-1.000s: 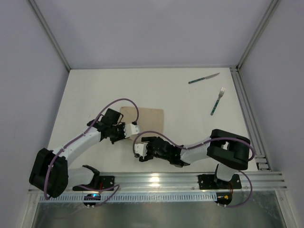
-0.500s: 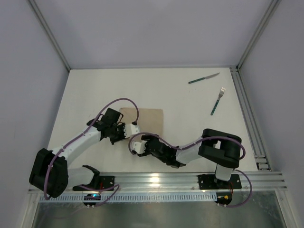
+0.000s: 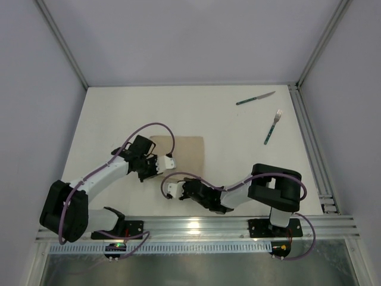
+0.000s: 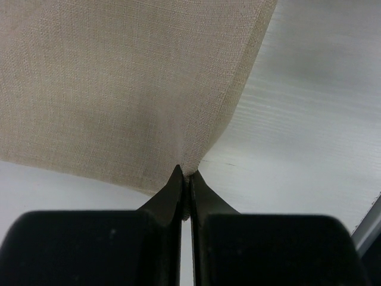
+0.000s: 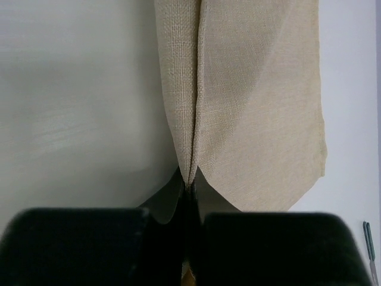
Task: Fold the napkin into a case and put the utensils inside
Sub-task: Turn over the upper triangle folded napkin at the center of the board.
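The left arm (image 3: 101, 176) stretches forward and rightward, lying low. Its left gripper (image 4: 186, 179) has its jaws pinched together on a napkin (image 4: 119, 83) corner. The right arm (image 3: 238, 190) folds leftward, and the right gripper (image 5: 189, 186) is likewise clamped on the napkin's edge.

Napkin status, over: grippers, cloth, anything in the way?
Left gripper shut on napkin corner. Right gripper shut on a pinched fold of it. Not yet a case. Knife and fork lie far right, clear of the cloth.
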Tool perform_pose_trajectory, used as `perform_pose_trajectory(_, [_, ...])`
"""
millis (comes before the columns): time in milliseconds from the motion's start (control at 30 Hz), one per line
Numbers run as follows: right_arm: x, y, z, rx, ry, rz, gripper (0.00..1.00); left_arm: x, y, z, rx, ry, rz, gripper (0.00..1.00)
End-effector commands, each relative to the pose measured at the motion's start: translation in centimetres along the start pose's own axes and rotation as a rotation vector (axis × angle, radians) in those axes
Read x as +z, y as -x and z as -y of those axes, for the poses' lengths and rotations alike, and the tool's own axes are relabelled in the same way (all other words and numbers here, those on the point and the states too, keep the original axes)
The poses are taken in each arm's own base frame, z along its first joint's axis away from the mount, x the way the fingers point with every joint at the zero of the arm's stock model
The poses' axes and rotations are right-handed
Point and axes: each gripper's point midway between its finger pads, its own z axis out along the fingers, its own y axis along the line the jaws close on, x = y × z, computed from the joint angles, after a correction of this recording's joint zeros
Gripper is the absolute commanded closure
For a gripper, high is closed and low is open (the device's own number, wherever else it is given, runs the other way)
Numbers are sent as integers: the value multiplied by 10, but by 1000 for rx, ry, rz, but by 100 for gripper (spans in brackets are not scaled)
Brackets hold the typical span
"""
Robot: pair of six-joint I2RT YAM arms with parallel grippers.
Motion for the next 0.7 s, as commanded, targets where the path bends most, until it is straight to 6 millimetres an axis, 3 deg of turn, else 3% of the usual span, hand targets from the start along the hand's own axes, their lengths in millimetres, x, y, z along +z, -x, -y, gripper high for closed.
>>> perform_pose_trajectory(0, [-9,-18,-25,5,114,-70,96,-4,8,-1,-11,-14,26,100])
perform_pose_trajectory(167, [-5,-10,-33,28,172,-67,96,4,1,15,-20,-79,24,84])
perform_pose_trajectory(300, [-6,-13,-34,94,206,-78,96,4,-3,27,-19,-120,27,54])
perform_pose_trajectory(533, [-11,2,-32,253,330,17,96,-20,19,30,2,-90,159,39])
perform_pose_trajectory(667, [-10,-2,-29,319,365,20,96,-35,24,34,4,-108,217,31])
